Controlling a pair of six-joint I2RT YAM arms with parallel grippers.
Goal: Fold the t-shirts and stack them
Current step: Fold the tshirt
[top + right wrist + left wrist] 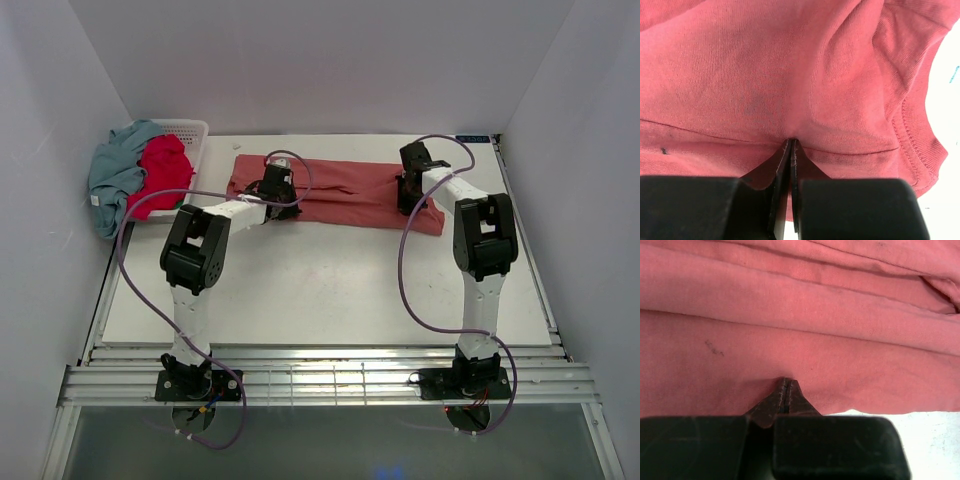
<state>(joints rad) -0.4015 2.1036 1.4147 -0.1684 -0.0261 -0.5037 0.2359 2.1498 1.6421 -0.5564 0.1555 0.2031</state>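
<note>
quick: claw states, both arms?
Left claw: closed, pinching the salmon-red shirt.
Right claw: closed, pinching the same shirt.

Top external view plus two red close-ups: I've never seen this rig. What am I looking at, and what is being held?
Two robot arms are bolted at the near edge of a white table. The wide picture comes from a fixed camera above and behind them; each close-up comes from a camera on one wrist. A salmon-red t-shirt lies as a long folded band across the table. The left gripper and right gripper are both shut, each pinching its cloth. At far left, a crimson t-shirt and a grey-blue t-shirt lie crumpled in and over a white basket.
</note>
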